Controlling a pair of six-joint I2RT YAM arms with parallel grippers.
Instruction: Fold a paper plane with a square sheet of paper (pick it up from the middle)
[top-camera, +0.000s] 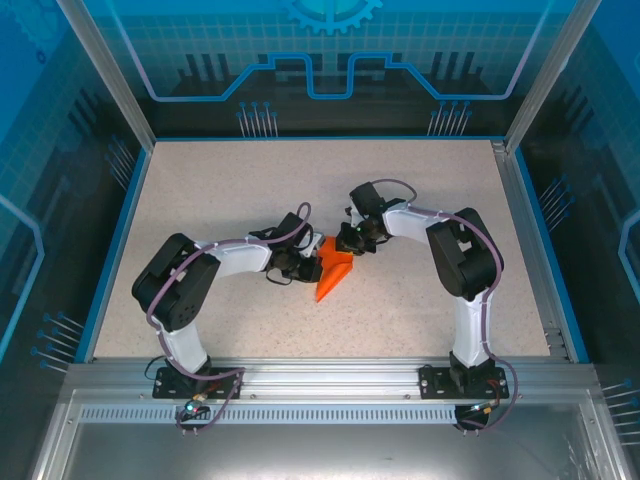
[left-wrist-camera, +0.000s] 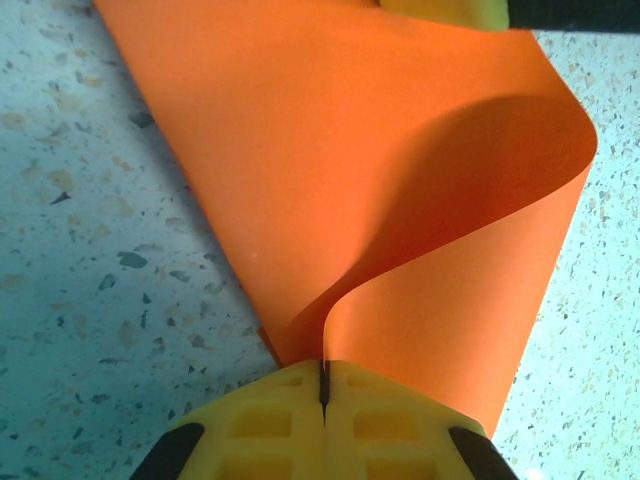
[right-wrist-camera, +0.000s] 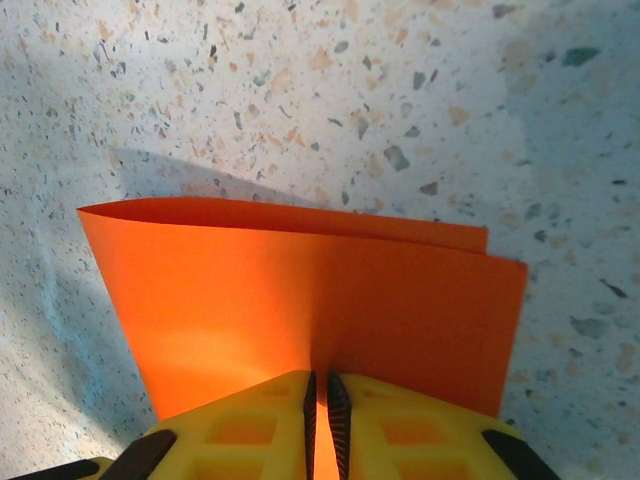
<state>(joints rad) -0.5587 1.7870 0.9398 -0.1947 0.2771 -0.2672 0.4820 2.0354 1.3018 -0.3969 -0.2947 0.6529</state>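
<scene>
Left wrist view shows you the left gripper (left-wrist-camera: 322, 385) pressed shut on a curled flap of the square sheet of paper (left-wrist-camera: 350, 180), which sweeps up from bottom centre to the top of the frame, probably to carry it over for a crease. Your right gripper (right-wrist-camera: 320, 400) is still part open around the doubled edge at bottom centre, over the table (right-wrist-camera: 300, 80).

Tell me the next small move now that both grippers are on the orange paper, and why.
Probably ease the left gripper down toward the table to flatten the fold. The left gripper is shut and the right one still part open on the orange paper, which bulges in a soft, uncreased curve between them, so the fold looks unpressed.
</scene>
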